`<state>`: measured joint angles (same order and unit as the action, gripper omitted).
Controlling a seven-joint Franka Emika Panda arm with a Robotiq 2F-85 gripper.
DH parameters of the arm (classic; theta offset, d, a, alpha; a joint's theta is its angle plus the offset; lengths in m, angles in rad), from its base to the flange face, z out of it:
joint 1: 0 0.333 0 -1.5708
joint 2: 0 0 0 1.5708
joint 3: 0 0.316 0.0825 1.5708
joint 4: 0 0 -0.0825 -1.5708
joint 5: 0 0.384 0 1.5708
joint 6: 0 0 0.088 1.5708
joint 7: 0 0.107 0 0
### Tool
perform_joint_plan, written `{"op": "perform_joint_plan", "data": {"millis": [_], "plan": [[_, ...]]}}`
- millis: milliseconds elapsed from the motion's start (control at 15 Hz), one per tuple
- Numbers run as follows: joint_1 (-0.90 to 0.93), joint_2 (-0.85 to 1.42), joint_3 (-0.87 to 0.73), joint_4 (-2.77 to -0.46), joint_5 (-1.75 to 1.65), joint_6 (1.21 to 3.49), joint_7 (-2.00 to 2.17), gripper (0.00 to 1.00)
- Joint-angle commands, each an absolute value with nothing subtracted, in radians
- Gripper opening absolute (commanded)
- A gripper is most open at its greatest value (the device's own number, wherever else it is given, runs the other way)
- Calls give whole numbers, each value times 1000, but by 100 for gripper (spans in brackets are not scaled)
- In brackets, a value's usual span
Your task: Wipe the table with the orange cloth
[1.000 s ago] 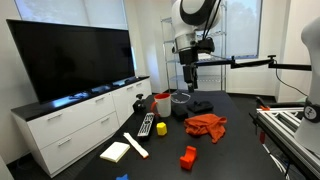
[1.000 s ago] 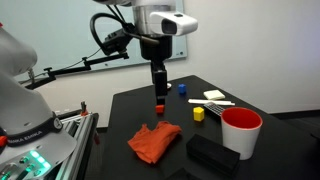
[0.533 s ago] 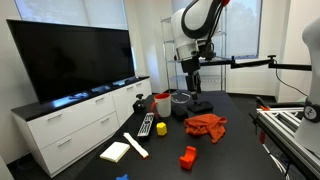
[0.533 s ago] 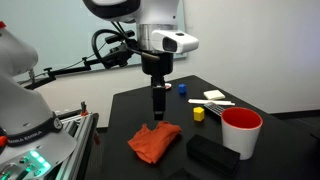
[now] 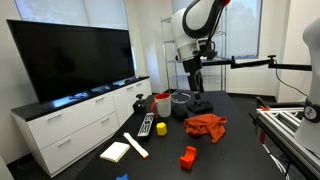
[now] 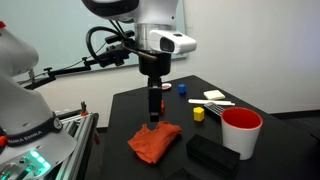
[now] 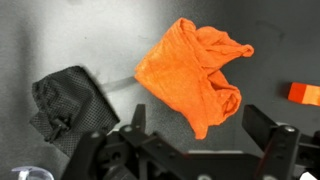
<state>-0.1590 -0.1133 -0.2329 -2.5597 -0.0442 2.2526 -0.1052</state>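
The orange cloth lies crumpled on the black table; it also shows in both exterior views. My gripper hangs above the cloth's edge, open and empty, with the cloth's lower corner between the fingers. In the exterior views the gripper hovers a little above the table, over the cloth's far side.
A black cloth lies near the orange one. A white cup with a red inside, a yellow block, a blue block, a red block, a remote and a white pad sit on the table. A TV stands on a white cabinet.
The arm has moved from farther back on the table toward the orange cloth and lowered; the gripper now hangs over the cloth's edge. The cloth has not moved.
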Motion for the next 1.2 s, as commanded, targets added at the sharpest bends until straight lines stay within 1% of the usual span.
{"op": "perform_joint_plan", "data": {"millis": [0, 200, 400, 467, 733, 1133], "plan": [[-170, -117, -220, -2569, -66, 2268, -154, 100], [-173, -74, -217, -2594, -146, 2307, -228, 100], [-183, -38, -226, -2636, -199, 2414, -310, 100], [-188, -23, -231, -2655, -176, 2490, -348, 100], [-202, 54, -218, -2662, -101, 2615, -459, 100], [-212, 138, -164, -2645, -10, 2637, -525, 100]]}}
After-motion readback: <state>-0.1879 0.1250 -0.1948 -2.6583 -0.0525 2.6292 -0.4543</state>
